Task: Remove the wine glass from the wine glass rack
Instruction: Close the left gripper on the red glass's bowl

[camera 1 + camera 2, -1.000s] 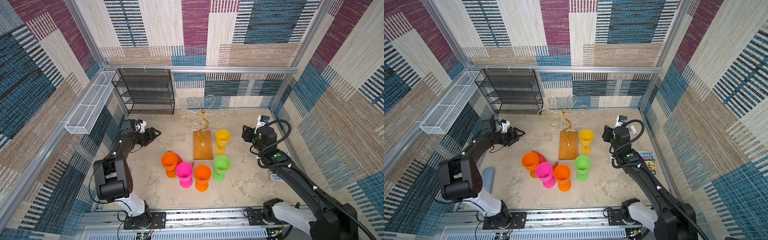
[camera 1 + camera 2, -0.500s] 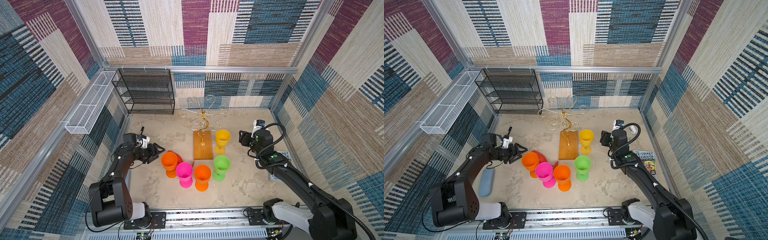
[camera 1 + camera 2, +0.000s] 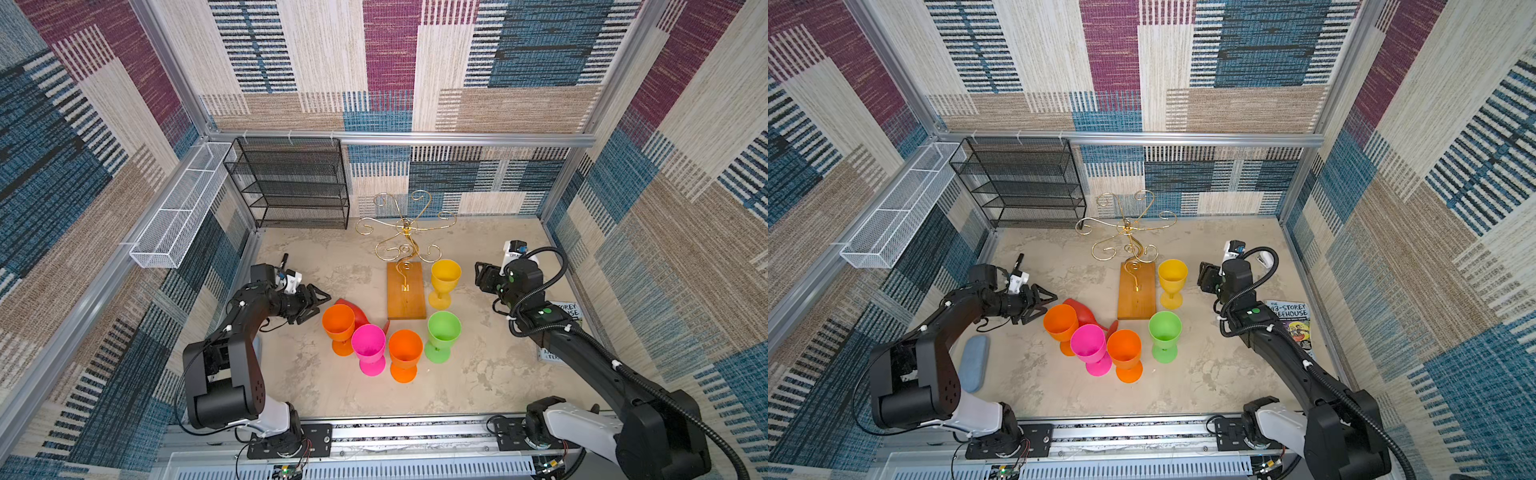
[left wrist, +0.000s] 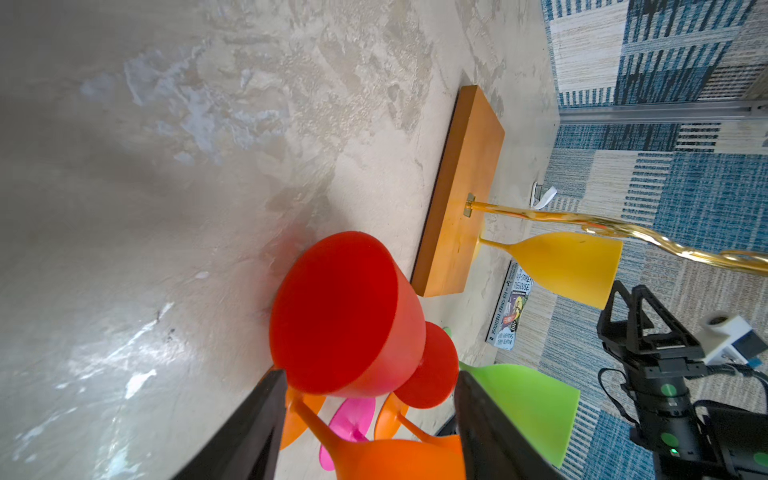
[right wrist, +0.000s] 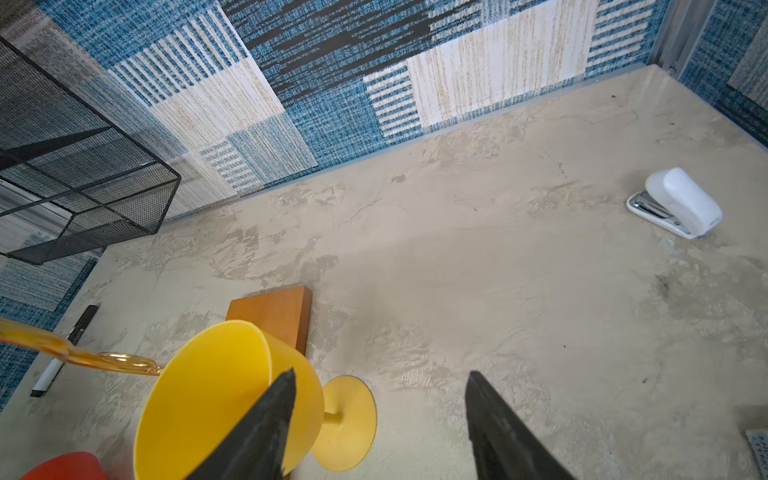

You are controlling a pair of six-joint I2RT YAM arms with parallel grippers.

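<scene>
Your left fingers (image 4: 249,428) stood spread just before the red glass (image 4: 340,316), your right fingers (image 5: 257,432) spread beside the yellow glass (image 5: 199,395).

In a top view, the wine glass rack (image 3: 406,291), yellow wine glass (image 3: 445,274), green wine glass (image 3: 444,330), pink wine glass (image 3: 368,345) and leftmost orange wine glass (image 3: 338,322) are crowding the frame centre; bare table (image 3: 478,386) is lying open at lower right and upper right.

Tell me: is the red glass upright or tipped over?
Tipped over: the red glass lies on its side on the table, seen in both top views.
</scene>
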